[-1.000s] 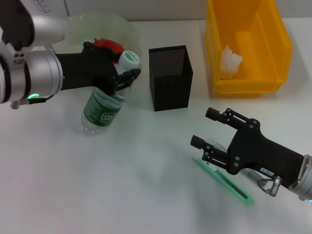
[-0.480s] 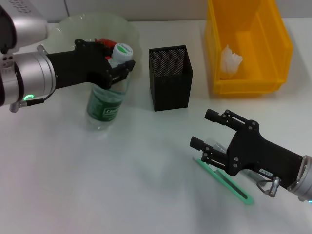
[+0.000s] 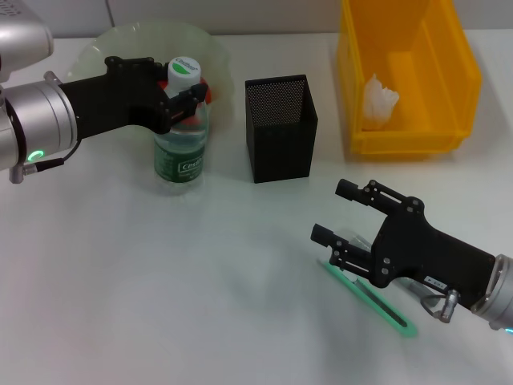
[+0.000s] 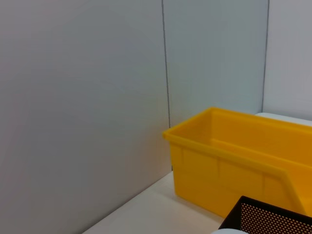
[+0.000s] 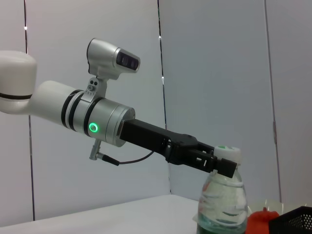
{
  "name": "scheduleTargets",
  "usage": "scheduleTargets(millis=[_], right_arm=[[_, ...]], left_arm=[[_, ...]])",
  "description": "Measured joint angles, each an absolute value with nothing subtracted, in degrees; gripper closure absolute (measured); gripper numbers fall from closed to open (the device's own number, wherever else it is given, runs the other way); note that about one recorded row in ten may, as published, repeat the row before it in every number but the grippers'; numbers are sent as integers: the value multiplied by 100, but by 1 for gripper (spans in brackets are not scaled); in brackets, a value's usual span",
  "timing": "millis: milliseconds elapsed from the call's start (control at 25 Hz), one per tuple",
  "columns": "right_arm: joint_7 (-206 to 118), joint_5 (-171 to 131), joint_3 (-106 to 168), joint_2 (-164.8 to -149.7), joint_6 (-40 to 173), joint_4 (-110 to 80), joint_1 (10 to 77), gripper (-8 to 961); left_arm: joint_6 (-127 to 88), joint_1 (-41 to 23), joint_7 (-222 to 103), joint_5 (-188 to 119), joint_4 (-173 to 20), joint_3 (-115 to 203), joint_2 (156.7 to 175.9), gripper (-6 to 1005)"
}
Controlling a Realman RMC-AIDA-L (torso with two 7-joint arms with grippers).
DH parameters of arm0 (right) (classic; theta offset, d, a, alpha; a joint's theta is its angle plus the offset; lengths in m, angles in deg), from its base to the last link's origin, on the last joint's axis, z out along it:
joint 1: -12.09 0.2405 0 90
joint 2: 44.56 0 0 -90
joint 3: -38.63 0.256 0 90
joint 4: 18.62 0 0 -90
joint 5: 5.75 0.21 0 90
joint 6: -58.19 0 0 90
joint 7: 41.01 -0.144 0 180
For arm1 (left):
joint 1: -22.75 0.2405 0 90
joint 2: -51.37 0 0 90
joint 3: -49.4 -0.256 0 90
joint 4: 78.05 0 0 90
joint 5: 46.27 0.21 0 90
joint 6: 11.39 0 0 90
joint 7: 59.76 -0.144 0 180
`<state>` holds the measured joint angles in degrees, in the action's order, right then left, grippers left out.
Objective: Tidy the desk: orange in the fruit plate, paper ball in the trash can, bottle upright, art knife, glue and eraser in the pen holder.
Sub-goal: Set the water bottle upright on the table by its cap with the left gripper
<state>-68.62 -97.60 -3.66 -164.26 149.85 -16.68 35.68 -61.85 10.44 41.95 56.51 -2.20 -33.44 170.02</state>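
Left gripper [image 3: 186, 100] has its fingers clamped around the neck of the bottle [image 3: 181, 148], just under the white-and-green cap; bottle stands upright on the white counter [image 3: 160, 289], base down, just in front of the fruit plate [image 3: 120, 44]. Orange [image 3: 208, 91] only partly visible behind the bottle neck, inside the plate. Right wrist view shows the same grip from the side: left arm reaching in, fingers [image 5: 222, 165] pinching the bottle [image 5: 222, 204] at the neck, the orange [image 5: 263, 219] low beside it. Pen holder [image 3: 280, 128] sits just right of the bottle, upright; can't see anything in it from here. Trash can [image 3: 409, 76] at the far right of the counter with the paper ball [image 3: 378, 98] inside against its left wall. Left wrist view catches only the trash can [image 4: 234, 165] and a corner of the pen holder [image 4: 263, 219] against a grey wall. Right gripper [image 3: 337, 212] low near the front right of the counter, fingers spread apart and holding nothing, hovering over the far end of the art knife [image 3: 373, 301], which lies flat on the counter, angled toward the front right. Glue and eraser not made out.
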Motion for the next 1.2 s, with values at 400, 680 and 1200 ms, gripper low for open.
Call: scheduleTargets(millis=[400, 680, 1200], right_arm=[[-6864, -9760, -373, -16426, 14977, -1668, 3624, 245], [-6863, -9760, -371, -16426, 14966, -1669, 3640, 244], [-6866, -9760, -383, -16426, 14888, -1669, 3717, 244]], left_arm=[[-6128, 1042, 3768, 5026, -618, -3204, 17005, 526], [-6207, 1048, 3299, 4375, -921, -2999, 17001, 522], [-6387, 1006, 2453, 3440, -1617, -2972, 17004, 513]])
